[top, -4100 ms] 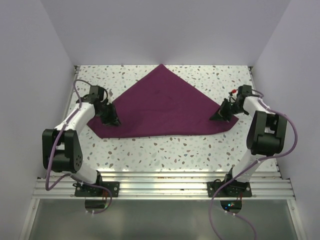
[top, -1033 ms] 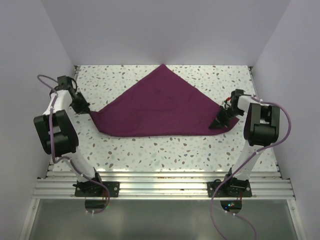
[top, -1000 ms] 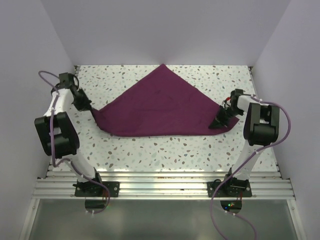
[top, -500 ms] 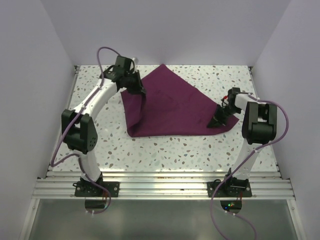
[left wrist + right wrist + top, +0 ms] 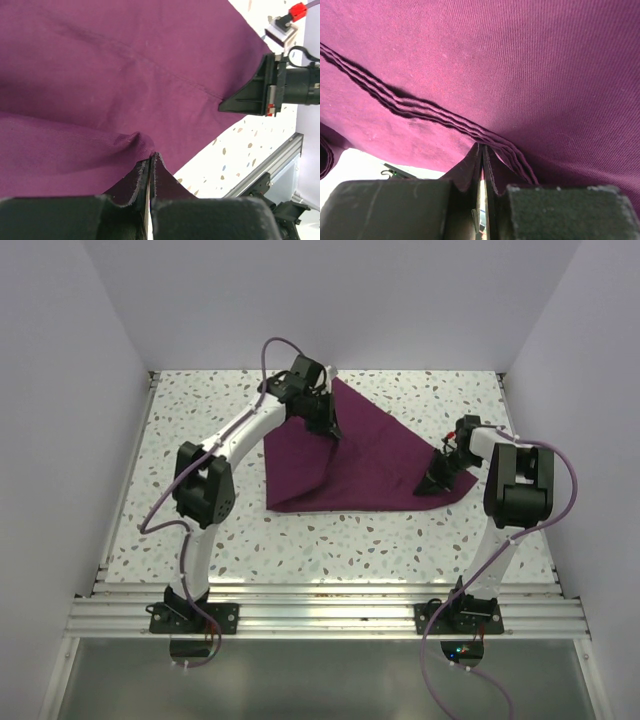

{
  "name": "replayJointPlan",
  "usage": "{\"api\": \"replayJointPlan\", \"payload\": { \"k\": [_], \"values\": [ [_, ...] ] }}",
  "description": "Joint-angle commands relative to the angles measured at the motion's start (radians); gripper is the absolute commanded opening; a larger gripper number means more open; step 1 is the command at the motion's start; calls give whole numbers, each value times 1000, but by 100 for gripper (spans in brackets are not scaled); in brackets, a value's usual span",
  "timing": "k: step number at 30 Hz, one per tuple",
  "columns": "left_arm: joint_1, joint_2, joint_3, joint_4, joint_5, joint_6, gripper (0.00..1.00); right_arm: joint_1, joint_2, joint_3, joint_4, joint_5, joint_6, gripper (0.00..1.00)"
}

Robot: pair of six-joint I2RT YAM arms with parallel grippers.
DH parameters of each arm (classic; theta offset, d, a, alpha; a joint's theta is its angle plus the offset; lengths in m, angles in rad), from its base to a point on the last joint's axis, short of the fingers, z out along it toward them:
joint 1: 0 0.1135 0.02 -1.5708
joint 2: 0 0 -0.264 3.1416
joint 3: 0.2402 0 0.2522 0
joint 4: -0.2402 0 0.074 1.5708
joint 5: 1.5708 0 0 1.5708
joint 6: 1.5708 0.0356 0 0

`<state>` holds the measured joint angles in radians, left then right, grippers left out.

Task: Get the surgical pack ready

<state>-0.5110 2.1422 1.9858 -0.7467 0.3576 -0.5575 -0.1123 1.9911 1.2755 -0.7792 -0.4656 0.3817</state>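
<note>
Jaws of my left claw (image 5: 151, 160) are pressing together on a pinched corner of the cloth (image 5: 125, 60), with fabric bunching right at the tips. From overhead I'm seeing that claw holding the corner up above the cloth's far-left part. The flap is hanging under it, and a fold line is running from the near edge toward the far point. Outward from there, the rest of the cloth is lying flat on the table (image 5: 400, 540), stretching off to the right. My right claw (image 5: 437, 480) is sitting at the right-hand corner. Its wrist view is showing jaws together on several stacked hem layers, pinning that end down at table level. So the target corner is lying to the right of the left claw and a bit nearer, with the sheet's long axis running left-right between the two claws. I'm judging the left arm is the one to do the carrying. The next move is calling for a sweep rightward toward the right claw, laying the flap square over the lower layer.
</note>
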Motion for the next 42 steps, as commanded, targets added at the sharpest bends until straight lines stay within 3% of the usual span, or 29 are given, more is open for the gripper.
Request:
{"api": "replayJointPlan", "payload": {
  "k": [1,5,22,42],
  "values": [
    [-18,31,123,-19,52,-5,0,6,34,12,24,8,-3,6],
    [-49,73,200,-42,64,-18,0,6,38,16,20,12,-4,5],
    [-113,137,261,-8,106,-41,0,6,61,28,14,10,-10,6],
    [-132,209,208,35,153,-32,0,6,60,27,11,21,-14,6]
  ]
}}
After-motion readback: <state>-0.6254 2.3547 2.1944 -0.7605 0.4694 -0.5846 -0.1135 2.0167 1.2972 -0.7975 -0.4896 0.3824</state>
